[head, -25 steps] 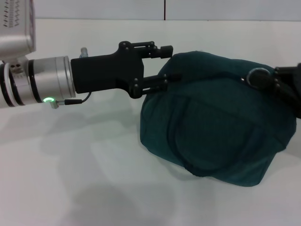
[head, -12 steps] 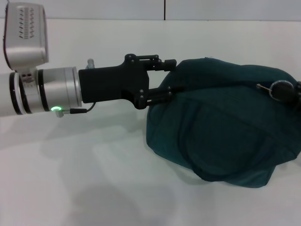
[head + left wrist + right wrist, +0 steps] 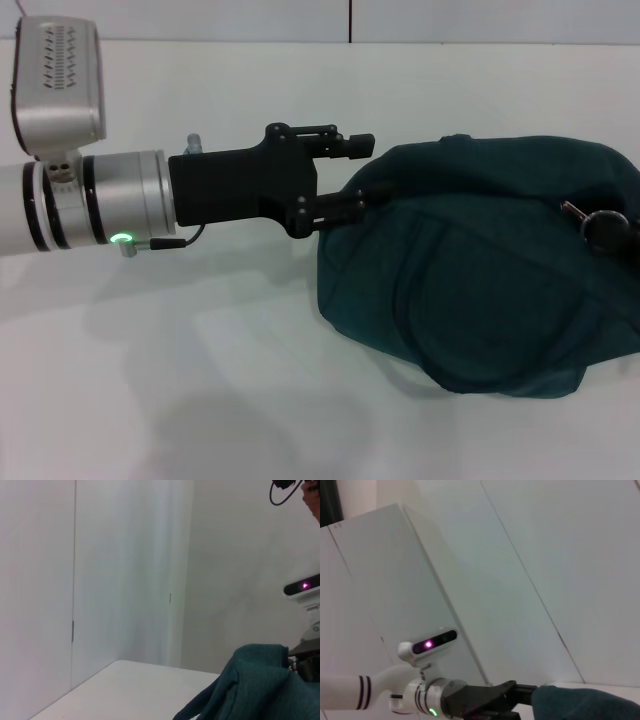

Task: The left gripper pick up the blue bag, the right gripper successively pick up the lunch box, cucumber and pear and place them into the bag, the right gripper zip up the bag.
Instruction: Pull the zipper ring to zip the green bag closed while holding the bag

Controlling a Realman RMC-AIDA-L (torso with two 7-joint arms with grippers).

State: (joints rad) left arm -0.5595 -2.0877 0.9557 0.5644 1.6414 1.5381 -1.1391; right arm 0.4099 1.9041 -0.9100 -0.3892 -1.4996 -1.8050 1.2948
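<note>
The blue bag (image 3: 480, 270) lies bulging on the white table, its top closed as far as I can see. My left gripper (image 3: 358, 176) reaches in from the left and is part open at the bag's left end. Only a black tip of my right gripper (image 3: 606, 229) shows at the right edge, at the metal zip pull (image 3: 573, 210) on the bag's top. The bag's fabric also shows in the left wrist view (image 3: 250, 690) and the right wrist view (image 3: 585, 702), where the left gripper (image 3: 520, 696) meets it. Lunch box, cucumber and pear are out of view.
The white table (image 3: 200, 380) spreads in front of and to the left of the bag. A white wall (image 3: 350, 20) runs along the table's far edge. The left arm's silver wrist (image 3: 110, 200) hangs over the table's left side.
The bag and the left gripper have shifted to the right. The right gripper has drawn back to the right edge, and the zip pull has moved right with it.
</note>
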